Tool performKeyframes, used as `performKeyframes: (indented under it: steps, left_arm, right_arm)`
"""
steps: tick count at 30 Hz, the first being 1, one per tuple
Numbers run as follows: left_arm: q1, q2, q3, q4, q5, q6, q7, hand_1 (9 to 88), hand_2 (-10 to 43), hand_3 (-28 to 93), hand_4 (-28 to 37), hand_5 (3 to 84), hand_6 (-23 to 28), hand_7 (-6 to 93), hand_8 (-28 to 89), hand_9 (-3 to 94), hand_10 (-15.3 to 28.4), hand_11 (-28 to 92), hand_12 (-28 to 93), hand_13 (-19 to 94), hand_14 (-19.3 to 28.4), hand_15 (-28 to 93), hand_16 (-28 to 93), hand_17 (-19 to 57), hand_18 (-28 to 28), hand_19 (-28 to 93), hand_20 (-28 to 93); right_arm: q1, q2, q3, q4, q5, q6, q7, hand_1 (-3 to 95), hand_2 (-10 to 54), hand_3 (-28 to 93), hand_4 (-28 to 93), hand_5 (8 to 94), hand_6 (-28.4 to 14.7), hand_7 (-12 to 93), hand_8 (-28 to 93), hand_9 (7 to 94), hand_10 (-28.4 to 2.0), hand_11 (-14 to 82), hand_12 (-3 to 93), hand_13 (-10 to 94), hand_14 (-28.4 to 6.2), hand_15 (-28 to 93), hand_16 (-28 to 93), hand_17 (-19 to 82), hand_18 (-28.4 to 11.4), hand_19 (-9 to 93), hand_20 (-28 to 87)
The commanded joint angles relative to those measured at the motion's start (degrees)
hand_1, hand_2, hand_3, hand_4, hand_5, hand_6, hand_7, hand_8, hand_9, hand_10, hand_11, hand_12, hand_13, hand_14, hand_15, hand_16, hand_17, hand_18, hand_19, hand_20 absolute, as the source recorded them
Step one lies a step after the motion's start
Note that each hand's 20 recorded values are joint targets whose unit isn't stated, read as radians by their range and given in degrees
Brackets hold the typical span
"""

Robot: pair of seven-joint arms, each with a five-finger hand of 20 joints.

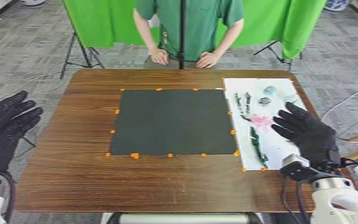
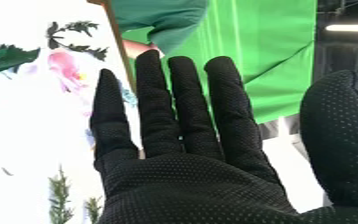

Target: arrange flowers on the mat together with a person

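Observation:
In the head view the dark mat (image 1: 172,122) lies flat on the table, and a white sheet (image 1: 271,160) beside it holds the flowers: a pink flower (image 1: 261,121), a green stem (image 1: 256,147), dark sprigs (image 1: 243,102) and small pale blooms (image 1: 270,90). My right hand (image 1: 307,132) is above the sheet's right edge, fingers straight and holding nothing. My left hand (image 1: 7,127) is open off the table's left side. In the right wrist view my right hand (image 2: 198,185) has its fingers spread; the pink flower (image 2: 64,69) and green leaves (image 2: 8,58) lie on white beyond it.
A person in a green shirt stands at the far side, both hands (image 1: 207,60) at the edge of the brown table (image 1: 149,185). Orange bits (image 1: 135,156) line the mat's border. A thin dark pole (image 1: 182,30) stands upright at the far edge.

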Motion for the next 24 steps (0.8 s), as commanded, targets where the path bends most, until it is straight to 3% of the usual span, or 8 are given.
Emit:
performKeyframes:
  steps: [1,5,9,12,19,24]
  left_arm:
    - [0.08,0.31,0.55,0.33,-0.13,-0.01,-0.42,30.4,-0.6,69,-15.0,37.4,3.5,25.6,-10,33.1,13.5,27,20,29,15.1,38,2,-4.5,20.9,45,17]
    - [0.18,0.37,0.62,0.3,-0.49,0.52,0.12,30.3,-0.6,69,-15.0,37.4,3.5,25.7,-10,33.1,13.5,27,20,29,15.0,38,2,-4.5,20.9,45,17]
    - [-0.3,1.05,0.66,0.64,-0.34,-0.24,-0.56,30.2,-0.7,69,-14.9,37.4,3.5,25.7,-10,33.0,13.5,27,20,29,15.2,38,2,-4.5,20.9,45,17]
    - [-0.2,1.24,0.64,0.56,-0.53,0.02,-0.16,30.1,-0.6,69,-15.0,37.3,3.6,25.7,-10,33.1,13.5,27,20,29,15.1,38,2,-4.5,20.9,45,17]
    - [1.27,0.39,0.27,-0.02,-0.58,0.64,-0.23,30.0,-0.6,69,-15.1,37.4,3.6,25.4,-10,33.1,13.5,27,20,29,15.1,38,2,-4.6,20.9,45,17]
    - [-0.39,0.52,0.73,0.56,-0.09,-0.23,-0.92,30.0,-0.5,69,-15.2,37.5,3.5,25.6,-10,33.1,13.4,27,20,29,15.1,38,2,-4.6,21.0,45,17]
  right_arm:
    - [0.74,0.8,-0.11,0.05,-0.2,0.06,-0.57,13.6,10.0,88,-24,45.2,-3.8,17,-11,47.0,-15.1,9.2,16.4,39,-13.8,18,21,11,-21.3,38,19]
    - [1.43,0.77,-0.4,0.39,-0.1,-0.28,-0.44,13.5,10.0,88,-24,45.2,-3.8,17,-11,47.0,-15.1,9.1,16.3,39,-13.6,18,21,11,-21.3,38,20]
    - [2.74,1.12,-0.94,0.86,-0.02,-0.34,-0.87,13.5,10.0,88,-24,45.2,-3.8,17,-11,47.0,-15.1,9.0,16.3,39,-13.7,18,21,11,-21.3,38,20]
    - [1.85,0.82,-0.52,0.57,-0.09,-0.71,-0.74,13.5,10.0,88,-24,45.2,-3.8,17,-11,47.0,-15.1,9.0,16.4,39,-13.7,17,21,11,-21.3,38,20]
    - [0.14,-0.17,0.18,0.06,-0.08,-0.8,-0.16,13.6,10.0,88,-24,45.3,-3.9,17,-11,47.0,-15.2,8.9,16.4,39,-13.9,18,21,11,-21.3,38,20]
    - [0.1,-0.07,0.05,-0.18,-0.4,-0.66,-0.57,13.6,10.0,88,-24,45.3,-3.9,17,-11,47.0,-15.2,9.0,16.4,39,-13.8,18,21,11,-21.3,38,20]
